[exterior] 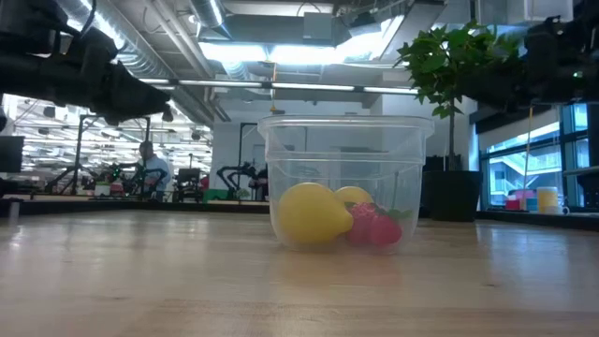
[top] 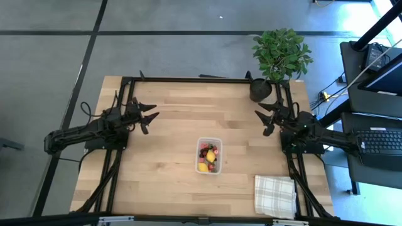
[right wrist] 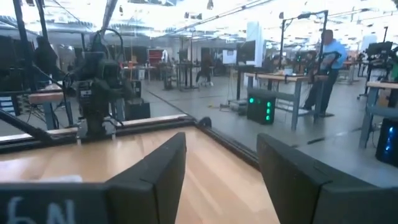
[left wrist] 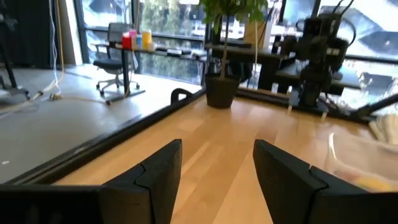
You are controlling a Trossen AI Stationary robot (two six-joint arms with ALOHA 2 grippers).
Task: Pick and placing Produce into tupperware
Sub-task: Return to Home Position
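- Since all visible produce point(top: 208, 157) lies inside the tupperware point(top: 210, 139) at mid-table, picking looks finished; no loose fruit shows on the wood.
- Tub: clear thin plastic, rounded corners, upright. A smooth yellow lemon point(exterior: 310, 215) sits against the near wall, with bumpy red berries point(exterior: 374, 227) beside it.
- Left gripper point(top: 151, 119) and right gripper point(top: 261, 122) hover well apart from the tub, fingers spread and empty, probably parked.
- Table point(top: 169, 169): pale wood planks. Black plant pot point(top: 260, 90) and checked cloth point(top: 275, 196) sit at the right edge.

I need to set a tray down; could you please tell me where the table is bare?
Bare wood lies between the left tool and right tool, and from the tupperware to the table's left edge. Crowded: the right side, with plant pot and checked cloth.
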